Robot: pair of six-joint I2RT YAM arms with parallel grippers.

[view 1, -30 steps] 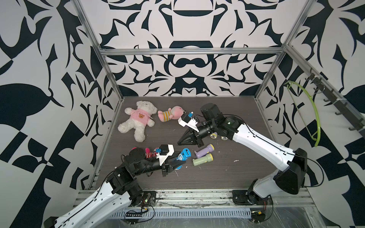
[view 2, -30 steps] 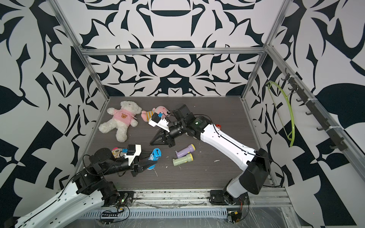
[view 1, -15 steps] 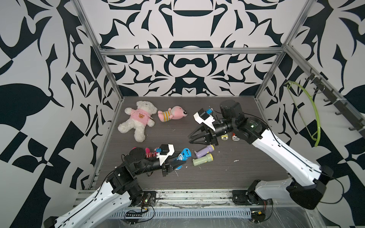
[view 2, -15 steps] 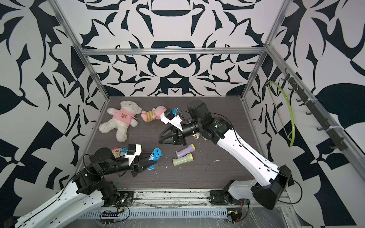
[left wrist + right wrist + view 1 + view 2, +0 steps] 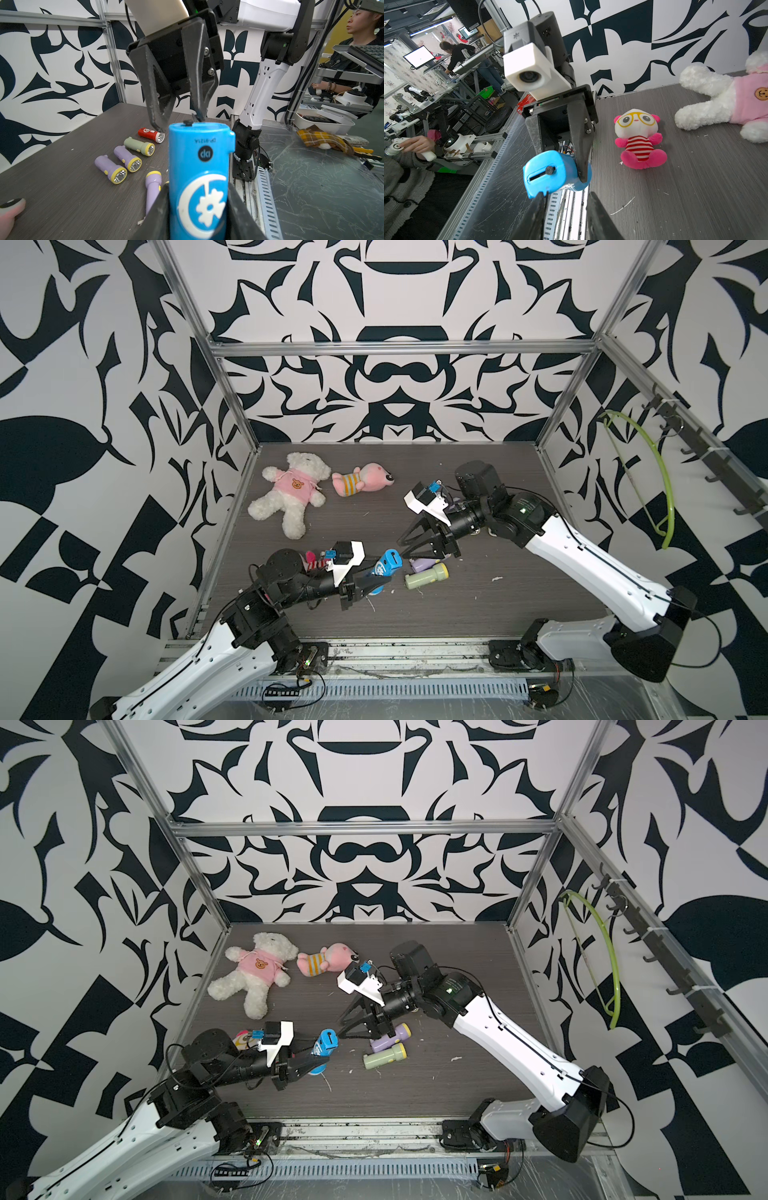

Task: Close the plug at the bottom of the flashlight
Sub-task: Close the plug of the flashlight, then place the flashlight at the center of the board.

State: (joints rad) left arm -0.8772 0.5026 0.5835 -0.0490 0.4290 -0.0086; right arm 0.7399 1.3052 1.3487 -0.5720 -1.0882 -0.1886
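Left gripper (image 5: 197,187) grips blue flashlight (image 5: 199,158); right gripper (image 5: 179,122) parted at end

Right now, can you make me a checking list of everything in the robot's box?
Surface: dark wood-grain table, small white scraps on it.
Job's things: blue flashlight in the left pincer; a slot and small black knob on its end.
Clutter: white teddy bear, pink plush, panda plush, purple flashlights, green flashlight, red flashlight.
Pincers: left pincer shut on the blue flashlight; right pincer open, tips at its end.
Cables: black cables loop by the arm bases.
Surroundings: black-and-white walls, green hoop on hooks, person outside.
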